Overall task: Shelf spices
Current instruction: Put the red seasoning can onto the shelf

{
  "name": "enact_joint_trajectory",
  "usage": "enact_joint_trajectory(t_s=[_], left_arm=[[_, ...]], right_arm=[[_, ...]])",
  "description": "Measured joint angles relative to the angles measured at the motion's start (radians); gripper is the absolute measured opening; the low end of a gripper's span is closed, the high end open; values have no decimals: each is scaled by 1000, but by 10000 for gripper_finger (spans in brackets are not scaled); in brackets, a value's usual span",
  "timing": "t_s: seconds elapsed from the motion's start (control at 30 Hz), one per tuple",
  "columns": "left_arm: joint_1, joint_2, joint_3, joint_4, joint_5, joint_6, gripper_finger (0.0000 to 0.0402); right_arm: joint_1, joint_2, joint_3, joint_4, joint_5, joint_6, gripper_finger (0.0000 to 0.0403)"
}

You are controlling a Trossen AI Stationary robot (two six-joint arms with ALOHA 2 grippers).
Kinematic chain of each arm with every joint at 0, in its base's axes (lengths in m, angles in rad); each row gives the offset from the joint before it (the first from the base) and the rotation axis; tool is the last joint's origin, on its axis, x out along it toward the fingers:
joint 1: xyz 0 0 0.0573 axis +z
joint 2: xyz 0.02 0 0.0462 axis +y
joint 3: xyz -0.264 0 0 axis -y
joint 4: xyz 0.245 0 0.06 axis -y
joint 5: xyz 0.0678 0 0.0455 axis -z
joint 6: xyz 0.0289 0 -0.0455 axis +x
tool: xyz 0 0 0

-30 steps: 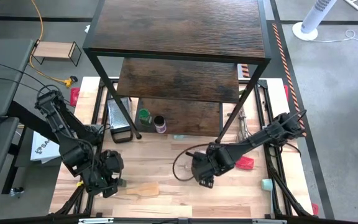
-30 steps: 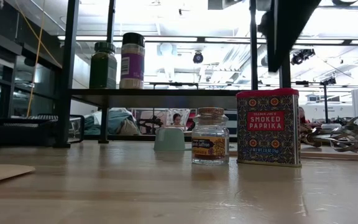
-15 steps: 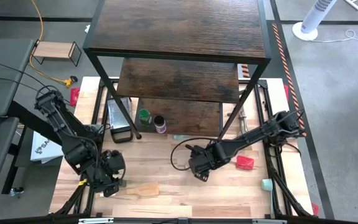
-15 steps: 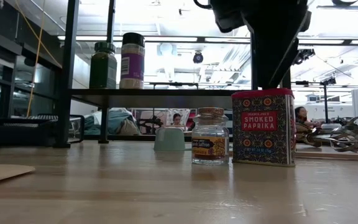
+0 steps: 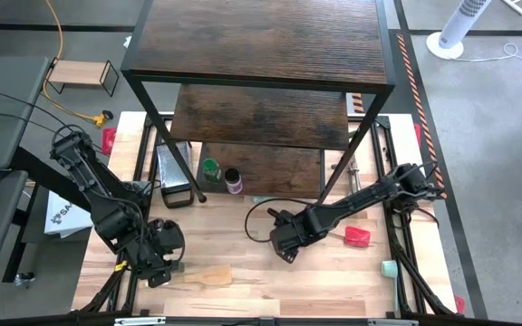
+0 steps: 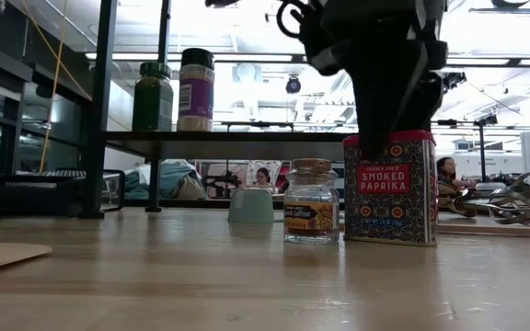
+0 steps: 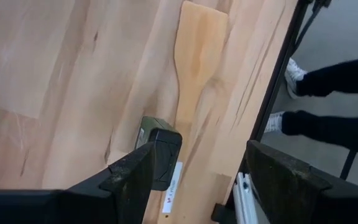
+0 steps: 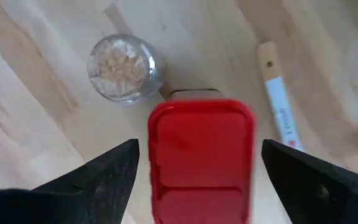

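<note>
Seen from above, my right claw (image 5: pixel 284 243) has slid from about 4 o'clock toward the middle of the surface (image 5: pixel 234 290) in the last second. It has come down until it hangs right over the red paprika tin (image 6: pixel 389 188). The claw is spread wide with one finger on each side of the tin's red lid, and nothing is pinched yet. The tin has shifted slightly toward the small glass jar (image 6: pixel 311 202), which stands just beside it, at the tin's 9 o'clock in the table-level view. I judge I am lined up to close on the tin and lift it. Two jars, one green-lidded (image 6: pixel 153 97) and one dark-lidded (image 6: pixel 196 90), already stand side by side on the dark wood shelf (image 6: pixel 237 140) at 12 o'clock. My left claw (image 5: pixel 157 258) waits at about 8 o'clock, spread and holding nothing, above a wooden spatula (image 7: pixel 194 68).
</note>
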Motion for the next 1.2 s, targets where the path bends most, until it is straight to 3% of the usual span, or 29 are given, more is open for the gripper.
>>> enact_joint_trajectory(t_s=[0.2,0.3,0.4,0.57,0.73,0.83,0.97,1.1,1.2], left_arm=[[26,0,0,0,5,99,246],[40,0,0,0,-2,159,246],[50,0,0,0,-32,199,246],[50,0,0,0,-185,267,246],[89,0,0,43,-394,379,246],[161,0,0,164,-456,537,246],[270,0,0,417,-402,708,246],[339,0,0,632,-329,740,246],[364,0,0,739,-328,742,246]], right_arm=[[3,45,0,12,-1,55,321],[12,59,0,9,16,102,273],[24,42,4,2,12,156,198],[35,-5,92,-111,77,153,198],[34,-34,256,-114,191,-19,198],[25,-38,364,-39,201,-190,198],[5,-38,473,50,146,-423,198],[-19,-38,572,28,31,-539,198],[-24,-38,627,-18,5,-616,198]])
